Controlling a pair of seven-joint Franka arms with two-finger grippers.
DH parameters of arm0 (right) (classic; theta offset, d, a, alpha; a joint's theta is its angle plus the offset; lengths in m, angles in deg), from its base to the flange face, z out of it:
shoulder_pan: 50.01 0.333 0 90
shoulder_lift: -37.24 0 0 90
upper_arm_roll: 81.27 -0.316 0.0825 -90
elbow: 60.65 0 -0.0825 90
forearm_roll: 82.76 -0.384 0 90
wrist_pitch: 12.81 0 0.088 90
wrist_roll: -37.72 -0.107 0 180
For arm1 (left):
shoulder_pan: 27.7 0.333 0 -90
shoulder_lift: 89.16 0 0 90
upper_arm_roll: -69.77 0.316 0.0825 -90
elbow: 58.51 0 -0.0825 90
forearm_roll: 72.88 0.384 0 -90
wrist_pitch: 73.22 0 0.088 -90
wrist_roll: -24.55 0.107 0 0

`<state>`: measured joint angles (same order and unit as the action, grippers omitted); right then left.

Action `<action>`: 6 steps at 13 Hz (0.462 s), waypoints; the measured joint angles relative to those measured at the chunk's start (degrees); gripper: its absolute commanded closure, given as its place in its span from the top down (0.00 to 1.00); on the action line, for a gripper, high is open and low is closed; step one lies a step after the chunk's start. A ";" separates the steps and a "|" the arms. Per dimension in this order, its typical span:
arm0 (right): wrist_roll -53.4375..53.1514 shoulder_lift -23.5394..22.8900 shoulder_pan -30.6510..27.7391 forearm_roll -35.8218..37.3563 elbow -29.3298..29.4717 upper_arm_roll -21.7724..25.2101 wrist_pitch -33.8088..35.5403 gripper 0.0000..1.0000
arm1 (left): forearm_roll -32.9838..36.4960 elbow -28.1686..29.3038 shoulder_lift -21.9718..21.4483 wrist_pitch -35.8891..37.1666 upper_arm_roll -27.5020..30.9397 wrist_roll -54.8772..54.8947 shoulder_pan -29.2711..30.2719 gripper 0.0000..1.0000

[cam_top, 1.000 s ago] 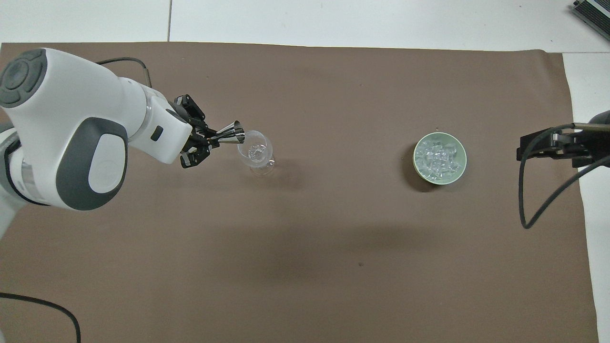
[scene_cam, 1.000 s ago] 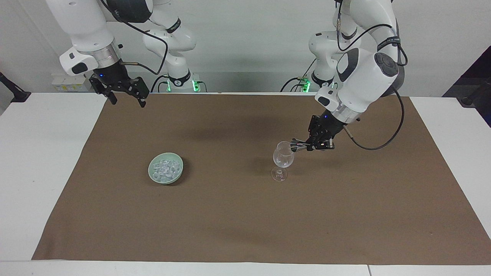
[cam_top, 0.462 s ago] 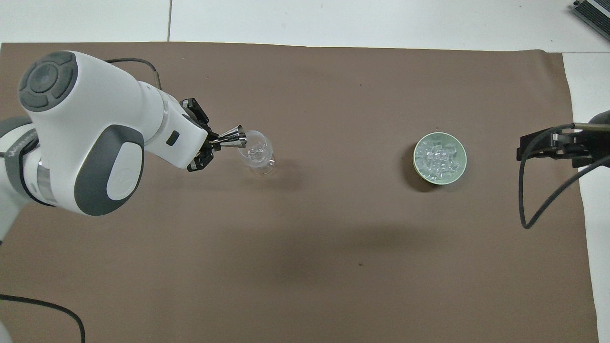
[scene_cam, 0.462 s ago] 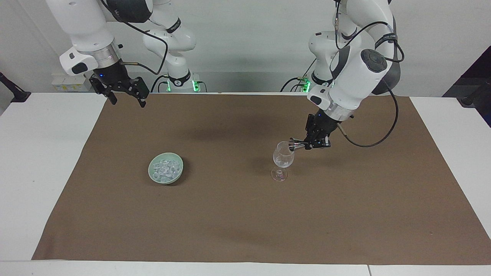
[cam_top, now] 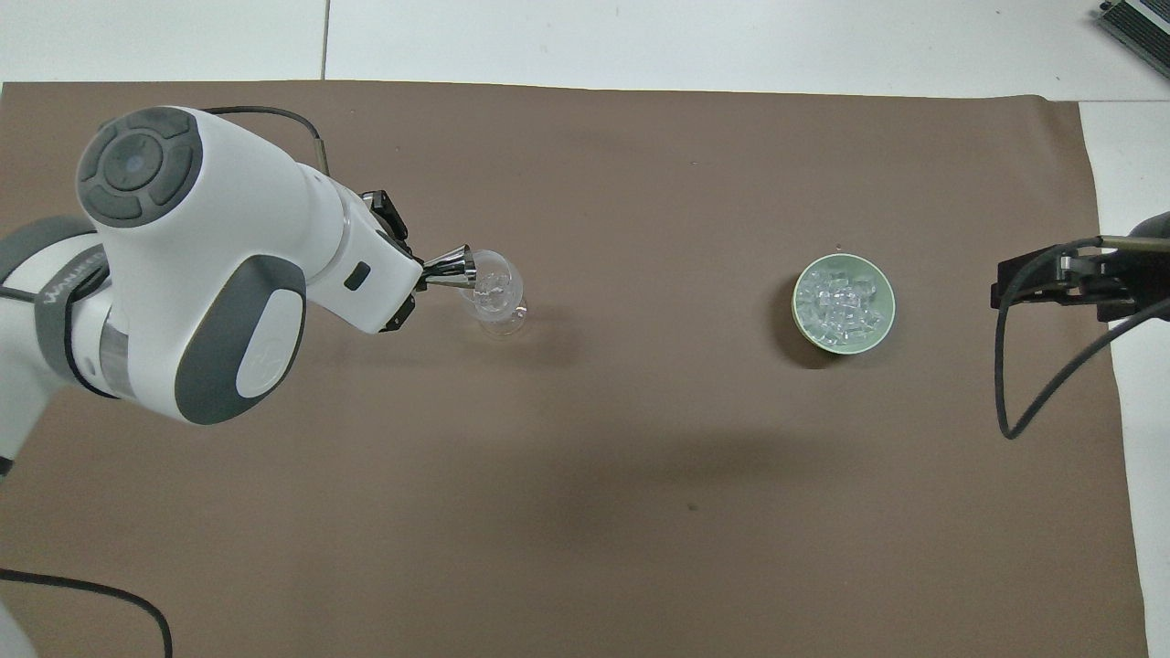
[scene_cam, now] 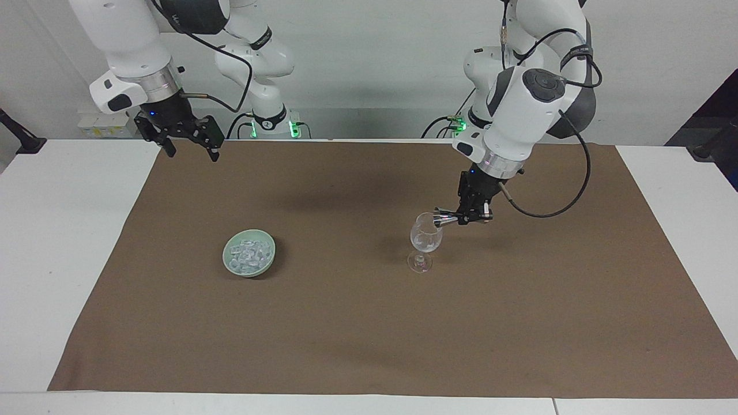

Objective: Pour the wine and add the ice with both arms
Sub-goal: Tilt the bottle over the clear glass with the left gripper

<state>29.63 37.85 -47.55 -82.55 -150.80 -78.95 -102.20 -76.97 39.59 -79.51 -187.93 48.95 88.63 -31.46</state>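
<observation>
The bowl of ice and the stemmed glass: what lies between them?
Only bare brown cloth lies between the ice and the glass, clearest in the overhead view.

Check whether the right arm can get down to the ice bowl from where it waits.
Probably yes. The right gripper hangs open above the cloth's right edge in the overhead view, at its own end. Nothing stands between it and the green bowl of ice; the left gripper, holding a metal jigger, works at the glass.
</observation>
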 measured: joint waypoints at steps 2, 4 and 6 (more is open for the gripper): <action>0.00 0.00 0.00 0.00 0.00 0.00 0.00 1.00 | 0.29 0.00 0.02 0.17 0.02 -1.16 -0.52 0.00; 0.00 0.00 0.00 0.00 0.00 0.00 0.00 1.00 | 0.41 -0.01 0.02 0.27 0.05 -1.26 -0.53 0.00; 0.00 0.00 0.00 0.00 0.00 0.00 0.00 1.00 | 1.43 -0.06 0.02 0.40 0.06 -1.27 -0.53 0.00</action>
<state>29.63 37.85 -47.55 -82.55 -150.80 -78.95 -102.20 -75.53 39.53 -79.49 -187.53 49.02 87.35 -31.99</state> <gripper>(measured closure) 0.000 0.789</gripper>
